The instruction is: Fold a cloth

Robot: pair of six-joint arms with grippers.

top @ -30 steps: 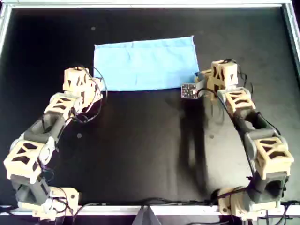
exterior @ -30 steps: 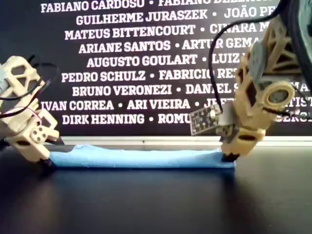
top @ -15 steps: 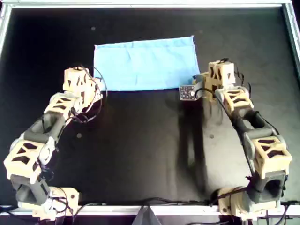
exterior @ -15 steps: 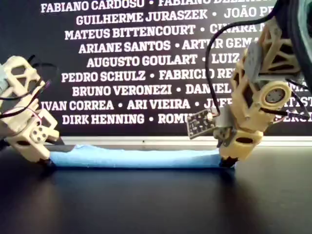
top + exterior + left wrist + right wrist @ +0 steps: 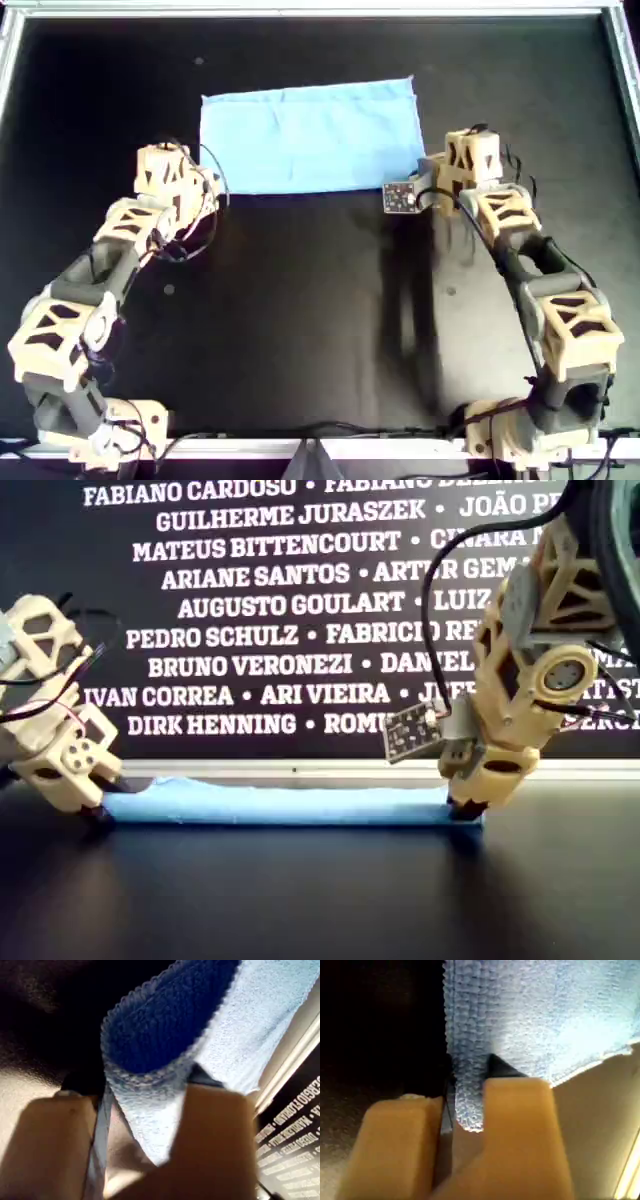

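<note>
Lying flat at the far side of the black table, the cloth is folded in half. The left gripper and right gripper each pinch a near corner. Next they likely must let go or make another fold together.

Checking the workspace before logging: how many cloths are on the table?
1. The cloth lies folded at the far middle of the table in the overhead view, its near corners pinched by the left hand and right hand.

Black table, folded-looking blue cloth on it
</note>
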